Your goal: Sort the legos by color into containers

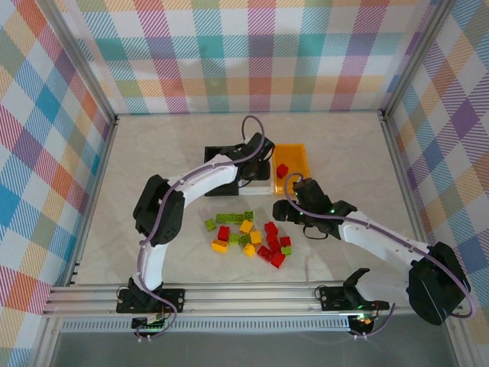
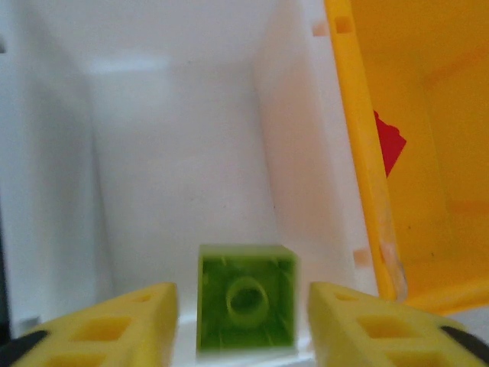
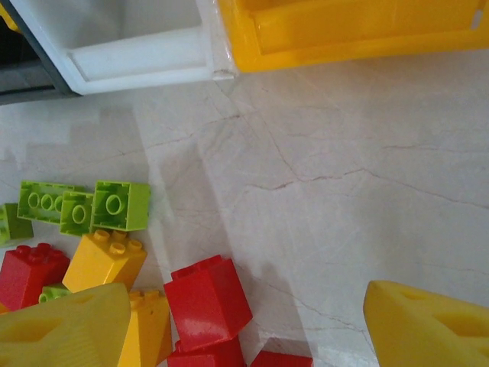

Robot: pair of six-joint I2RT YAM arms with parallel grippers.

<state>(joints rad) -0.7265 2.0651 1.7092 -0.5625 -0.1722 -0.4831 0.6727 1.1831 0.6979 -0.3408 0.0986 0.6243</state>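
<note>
Green going into white, by the look of it. At the left gripper [image 2: 244,310]: jaws apart, a lime green lego [image 2: 246,297] between them with a gap on either side, touching neither finger, up at fingertip height over the white bin [image 2: 176,153]. Falling, not yet landed. Next door in the orange bin [image 2: 428,99]: one red brick [image 2: 387,145]. Over to the right gripper [image 3: 243,306]: jaws wide, gripping nothing, hovering above the loose pile [image 1: 248,233] on the table [image 1: 344,145], with a red lego [image 3: 208,300] right beneath. Next, probably: lower, straddle that red lego squarely, close, lift clear of the yellow brick [image 3: 150,325] just beside it, then carry to orange.
</note>
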